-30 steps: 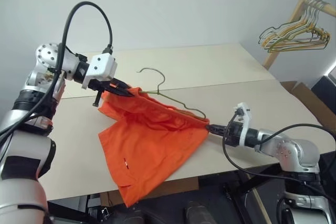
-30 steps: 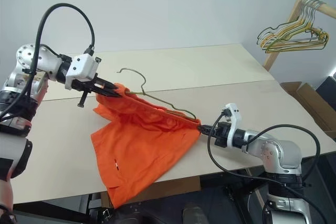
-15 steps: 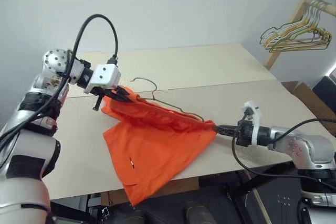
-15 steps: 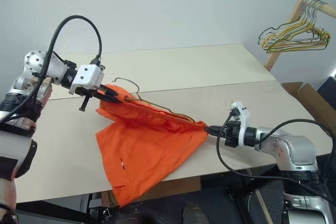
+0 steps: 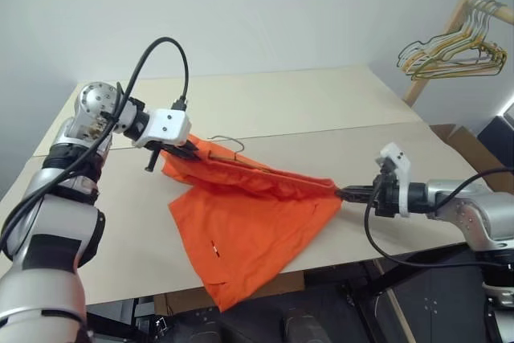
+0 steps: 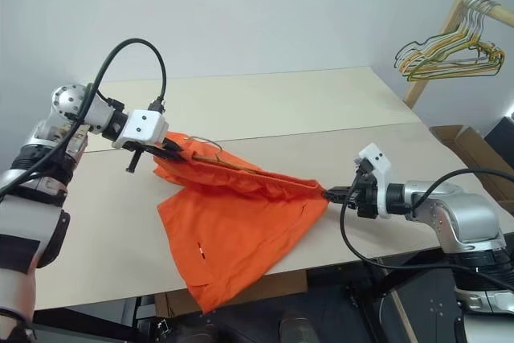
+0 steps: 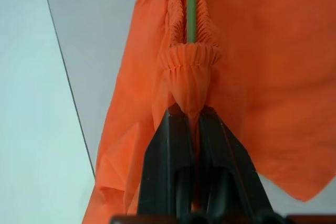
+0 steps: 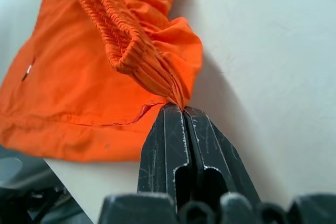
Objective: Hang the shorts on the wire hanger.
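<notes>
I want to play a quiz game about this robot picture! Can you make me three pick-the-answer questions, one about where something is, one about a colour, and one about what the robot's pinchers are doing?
1. Where does the bunch of spare hangers hang?
A. On a wooden rack beside the table
B. On the table
C. On the floor

2. What colour are the shorts?
A. Blue
B. Orange
C. Green

3. What are the left gripper and right gripper doing?
A. Both open
B. One open, one shut
C. Both shut on the shorts

Answers: 1 A, they dangle off the rack past the table's corner. 2 B, the fabric is bright orange. 3 C, each pinches an end of the waistband, with the wire hanger running inside.
</notes>
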